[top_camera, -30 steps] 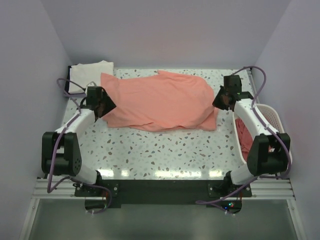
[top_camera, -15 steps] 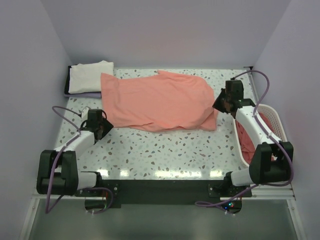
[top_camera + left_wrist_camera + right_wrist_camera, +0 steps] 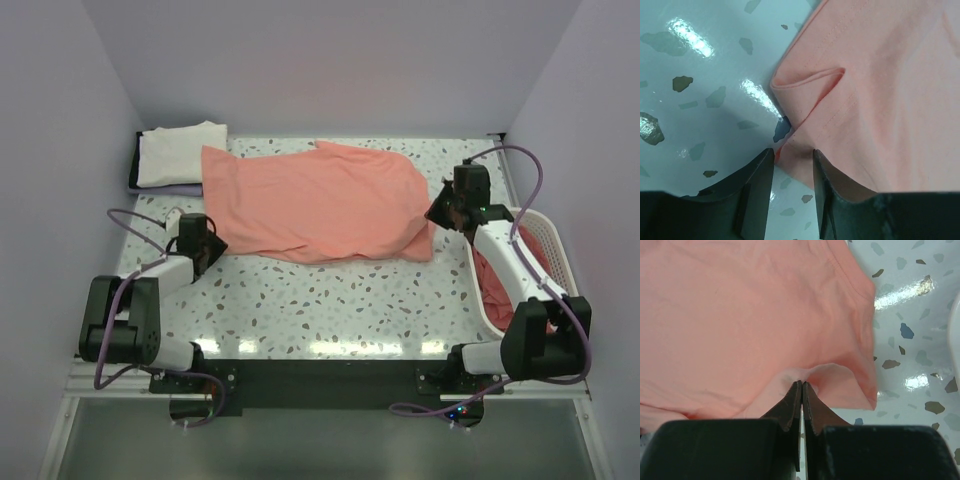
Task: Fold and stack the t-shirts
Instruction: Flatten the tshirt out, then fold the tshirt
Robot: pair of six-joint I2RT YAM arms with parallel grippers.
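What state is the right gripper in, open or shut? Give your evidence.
Shut: the right gripper has its jaws together, pinching a raised fold of the shirt.

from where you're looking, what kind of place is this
Probably a robotics lab cell set up for laundry folding: a speckled table boxed in by plain lavender walls, a salmon t-shirt spread on it, and a white lattice basket of clothes at the right.

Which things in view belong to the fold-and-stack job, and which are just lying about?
Job:
- salmon-pink cotton t-shirt, spread on the table
- cream-white folded t-shirt, far left corner
- darker pink-red t-shirts, heaped in the basket

Lying about:
- white plastic lattice basket, only holding those shirts
- speckled tabletop
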